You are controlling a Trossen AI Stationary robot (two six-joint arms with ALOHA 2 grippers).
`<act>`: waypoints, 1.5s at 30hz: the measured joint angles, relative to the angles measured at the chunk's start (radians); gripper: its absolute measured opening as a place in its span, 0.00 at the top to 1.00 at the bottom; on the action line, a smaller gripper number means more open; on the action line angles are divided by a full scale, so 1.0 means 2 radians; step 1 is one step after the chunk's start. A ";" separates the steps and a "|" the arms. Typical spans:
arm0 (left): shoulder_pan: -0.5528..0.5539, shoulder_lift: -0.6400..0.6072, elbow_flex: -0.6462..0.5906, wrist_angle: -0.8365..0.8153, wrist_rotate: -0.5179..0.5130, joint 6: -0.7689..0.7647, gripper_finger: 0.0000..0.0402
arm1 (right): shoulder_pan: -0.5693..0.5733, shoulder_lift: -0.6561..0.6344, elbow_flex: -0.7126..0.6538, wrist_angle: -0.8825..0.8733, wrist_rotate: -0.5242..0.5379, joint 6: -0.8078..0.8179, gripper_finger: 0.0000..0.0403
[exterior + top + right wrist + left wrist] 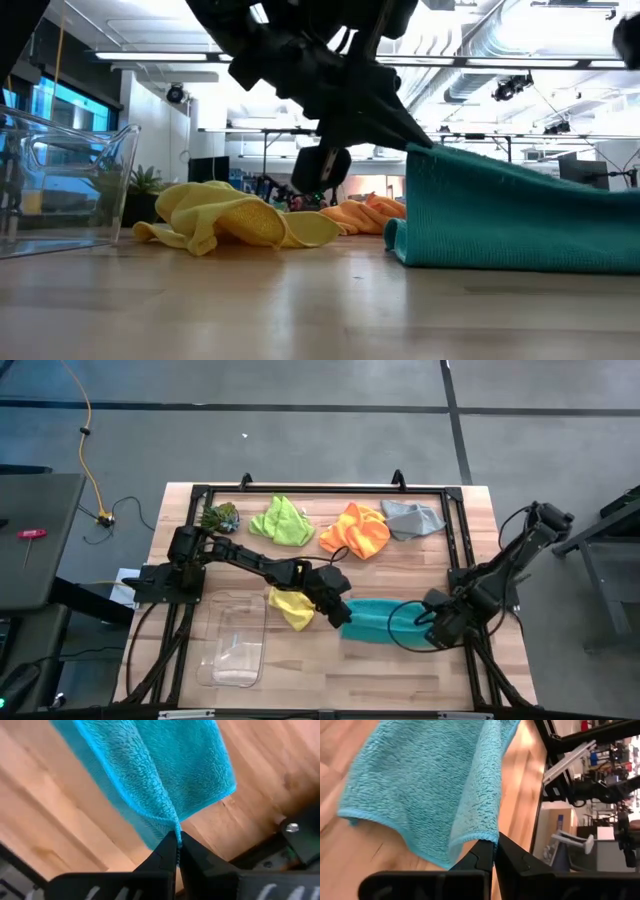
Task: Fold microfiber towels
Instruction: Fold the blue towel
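The teal towel [378, 622] lies near the table's front, stretched between my two grippers. My left gripper [343, 612] is shut on its left end and my right gripper [437, 622] is shut on its right end. In the low view the teal towel [520, 215] rises to a peak at my left gripper [405, 140], and its lower edge rests on the table. A crumpled yellow towel [292, 607] lies just left of it. Lime green [282, 520], orange [355, 532] and grey [413, 518] towels lie crumpled along the far side. My left gripper pinches the teal towel's hemmed edge [481, 836] at its left end between both fingers, slanting down from the table's left. That end is lifted, the cloth slopes away from it, and the lower edge [480, 262] is on the table. My right gripper pinches the towel's hemmed edge [167, 827] at its right end between both fingers, coming from above and pointing down. The cloth spreads away from the fingers over the wood; one layer or several, I cannot tell.
A clear plastic bin [235, 638] stands at the front left, close to the yellow towel. A small spiky green plant [220, 517] sits at the far left corner. A black frame [455, 530] runs around the work area. Bare wood shows in the middle.
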State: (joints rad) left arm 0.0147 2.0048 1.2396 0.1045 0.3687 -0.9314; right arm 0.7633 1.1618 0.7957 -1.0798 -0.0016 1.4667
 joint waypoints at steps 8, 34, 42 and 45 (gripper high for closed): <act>0.000 0.000 0.000 -0.013 -0.060 0.014 0.99 | -0.036 -0.013 -0.059 0.049 -0.003 0.009 1.00; 0.037 -0.003 0.000 -0.072 -0.073 0.056 0.73 | -0.068 -0.012 -0.058 -0.034 0.042 0.052 0.76; 0.092 -0.038 0.000 -0.105 -0.052 0.103 0.65 | -0.067 -0.033 -0.013 -0.077 0.130 0.048 0.52; 0.108 -0.062 0.000 -0.118 -0.056 0.130 0.65 | -0.057 -0.056 -0.005 -0.062 0.160 0.037 0.51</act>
State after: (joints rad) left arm 0.2307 1.8811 1.2392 -0.1307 0.2557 -0.6707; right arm 0.6484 1.0503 0.7860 -1.2033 0.3179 1.5411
